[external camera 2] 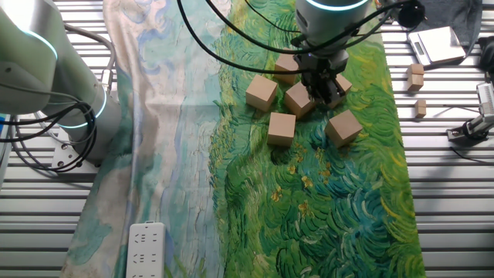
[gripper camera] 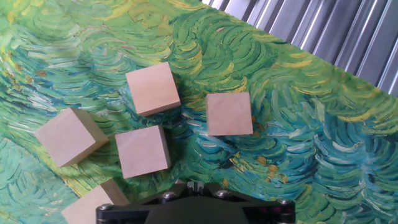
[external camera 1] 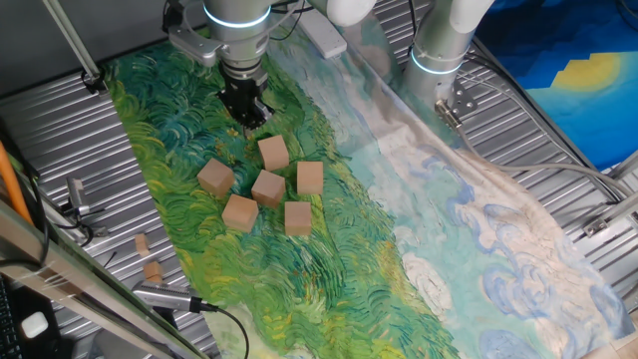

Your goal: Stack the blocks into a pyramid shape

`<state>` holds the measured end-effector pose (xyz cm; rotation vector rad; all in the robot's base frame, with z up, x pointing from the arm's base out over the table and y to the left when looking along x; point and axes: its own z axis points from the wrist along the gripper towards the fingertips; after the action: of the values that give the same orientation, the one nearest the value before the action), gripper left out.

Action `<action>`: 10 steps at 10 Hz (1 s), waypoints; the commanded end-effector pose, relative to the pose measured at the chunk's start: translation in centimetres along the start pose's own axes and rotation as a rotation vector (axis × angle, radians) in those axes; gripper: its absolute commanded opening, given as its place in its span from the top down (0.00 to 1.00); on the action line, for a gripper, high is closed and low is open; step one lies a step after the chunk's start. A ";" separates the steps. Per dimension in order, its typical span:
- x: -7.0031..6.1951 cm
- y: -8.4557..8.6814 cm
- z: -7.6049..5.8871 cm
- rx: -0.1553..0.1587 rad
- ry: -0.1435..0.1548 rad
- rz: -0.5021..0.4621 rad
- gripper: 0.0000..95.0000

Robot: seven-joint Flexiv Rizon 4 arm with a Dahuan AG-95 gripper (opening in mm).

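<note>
— Where are your jaws, and how do they stand?

— My jaws (external camera 1: 246, 110) hang well above the painted cloth (external camera 1: 349, 259), empty. They are pressed together.

— And the blocks?

— All six blocks (external camera 1: 267, 186) lie singly on the cloth, none stacked. The nearest one (external camera 1: 273, 153) sits below and ahead of my jaws; the rest fan out beyond it in a loose cluster, near one another with most apart. My own camera sees five of them.

— Anything farther out?

— Two small tan bits (external camera 1: 147, 256) on the ribbed metal tabletop (external camera 1: 60, 130), well apart from my jaws.
</note>
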<state>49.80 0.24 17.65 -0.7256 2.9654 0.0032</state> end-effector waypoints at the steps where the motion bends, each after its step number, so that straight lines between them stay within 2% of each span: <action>1: 0.0 0.0 0.0 0.000 -0.001 -0.003 1.00; 10: 0.0 0.0 0.0 0.004 -0.002 0.004 1.00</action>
<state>49.94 0.27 17.68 -0.7152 2.9644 -0.0015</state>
